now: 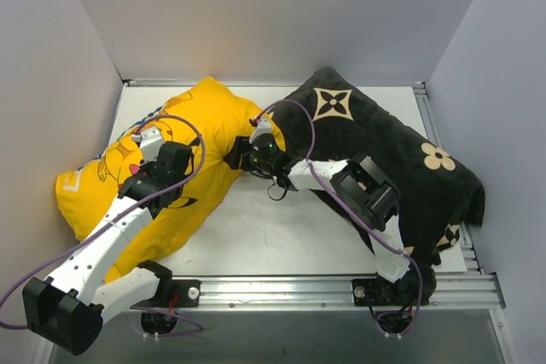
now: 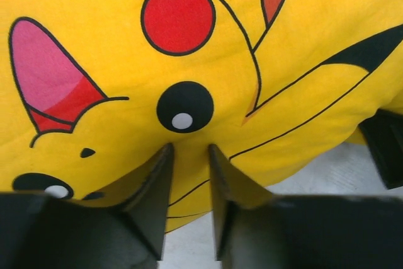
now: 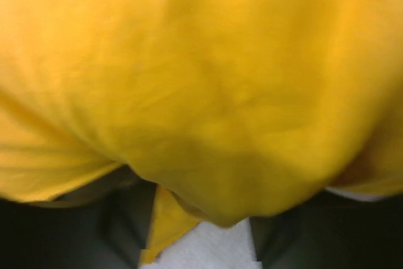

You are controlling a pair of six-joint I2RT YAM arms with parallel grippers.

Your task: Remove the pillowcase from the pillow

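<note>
The pillowcase (image 1: 200,125) lay plump along the surface's (image 1: 281,236) left edge, likely soft, light and slippery. The left end effector (image 2: 189,149) stood narrowly open on its print; the right end effector (image 3: 201,225), buried in fabric, was unreadable. A loose fold suited pinching.

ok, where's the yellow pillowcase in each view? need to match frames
Top external: pillowcase lies left of centre.
Left wrist: pillowcase fills most of the frame, cartoon print showing.
Right wrist: pillowcase is a blurred yellow mass filling nearly everything.
Shared landmark: the white table shows just past the case's edge in all three.
</note>
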